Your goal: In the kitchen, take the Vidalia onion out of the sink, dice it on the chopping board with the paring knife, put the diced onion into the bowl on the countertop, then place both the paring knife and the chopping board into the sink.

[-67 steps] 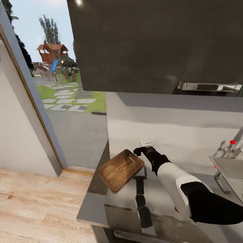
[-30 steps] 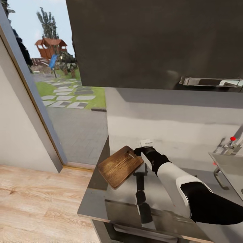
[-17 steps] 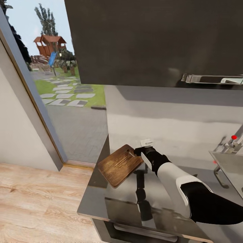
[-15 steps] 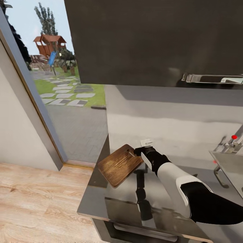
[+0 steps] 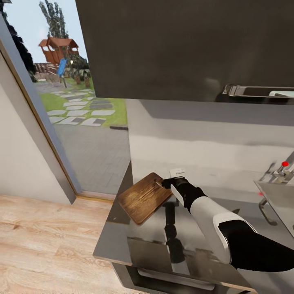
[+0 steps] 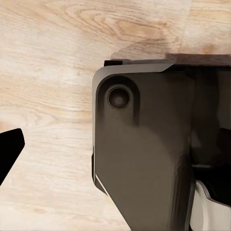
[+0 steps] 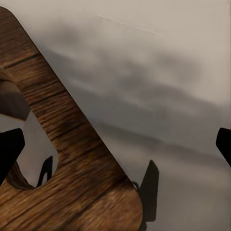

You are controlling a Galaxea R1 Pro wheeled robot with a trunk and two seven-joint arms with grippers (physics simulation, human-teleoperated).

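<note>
The brown wooden chopping board lies on the glossy grey countertop, one corner just inside the counter's left end. My right gripper is open at the board's far corner, by its handle hole. In the right wrist view the board lies between my widely spread black fingertips. The sink with its red knob sits at the right edge. A black fingertip of my left gripper hangs over wooden floor. Onion, paring knife and bowl are out of view.
A dark wall cabinet with a metal handle hangs above the counter. A glass door on the left looks onto a garden. Light wood floor lies beside the counter's end. My own dark base is below the left arm.
The camera has shifted, so counter and board sit a little higher in the picture. My right arm holds the same place in view, its fingers now closer to the board's corner.
</note>
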